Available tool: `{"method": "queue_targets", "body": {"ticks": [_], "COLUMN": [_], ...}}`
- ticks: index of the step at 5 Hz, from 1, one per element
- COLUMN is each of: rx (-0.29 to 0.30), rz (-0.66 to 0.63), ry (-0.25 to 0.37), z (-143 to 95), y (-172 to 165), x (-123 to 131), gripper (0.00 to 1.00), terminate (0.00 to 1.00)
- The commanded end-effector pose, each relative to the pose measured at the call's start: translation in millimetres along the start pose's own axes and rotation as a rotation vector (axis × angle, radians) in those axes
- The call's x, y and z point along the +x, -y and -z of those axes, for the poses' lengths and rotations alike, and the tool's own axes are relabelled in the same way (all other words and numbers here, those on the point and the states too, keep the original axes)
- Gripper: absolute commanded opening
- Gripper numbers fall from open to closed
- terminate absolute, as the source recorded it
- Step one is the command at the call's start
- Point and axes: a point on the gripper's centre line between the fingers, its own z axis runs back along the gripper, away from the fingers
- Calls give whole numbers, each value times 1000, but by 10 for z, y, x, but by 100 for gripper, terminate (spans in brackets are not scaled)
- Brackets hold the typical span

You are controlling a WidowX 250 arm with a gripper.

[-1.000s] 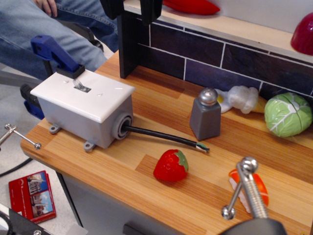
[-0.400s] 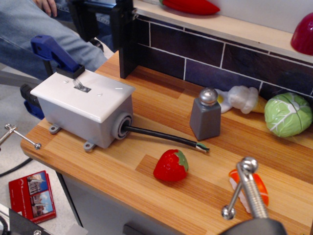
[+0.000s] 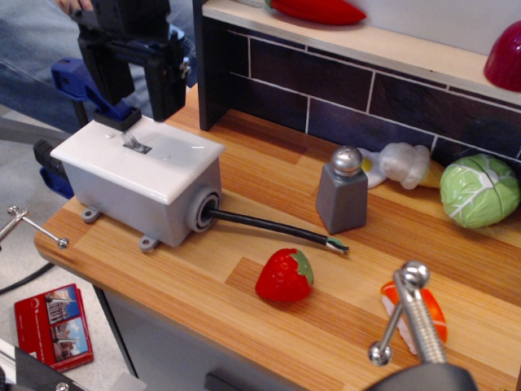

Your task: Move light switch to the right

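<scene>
The light switch is a small silvery-grey toggle lever in a white faceplate on top of a grey box at the left end of the wooden counter. A black cable runs out of the box's right side. My gripper is black and hangs open just above and behind the faceplate, its two fingers straddling the space above the lever. It touches nothing that I can see.
A blue clamp handle sits behind the box, partly hidden by my gripper. A grey shaker, a strawberry, a sushi piece, a cabbage and a white figure lie on the counter. A dark tiled wall with a shelf stands behind.
My gripper has moved left and down from the top of the frame to just above the switch box. The lever and the other objects have not moved.
</scene>
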Motion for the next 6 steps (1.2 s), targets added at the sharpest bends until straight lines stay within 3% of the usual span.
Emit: {"method": "queue_targets", "body": {"ticks": [1,2,6], "rx": [56,81,107], "rz": [25,33,-33], "ry": [30,41,75], "z": [72,216,434], "y": [-132,-171,-80], "x": [35,47,1], "gripper": [100,100,100], "terminate": [0,0,0]}}
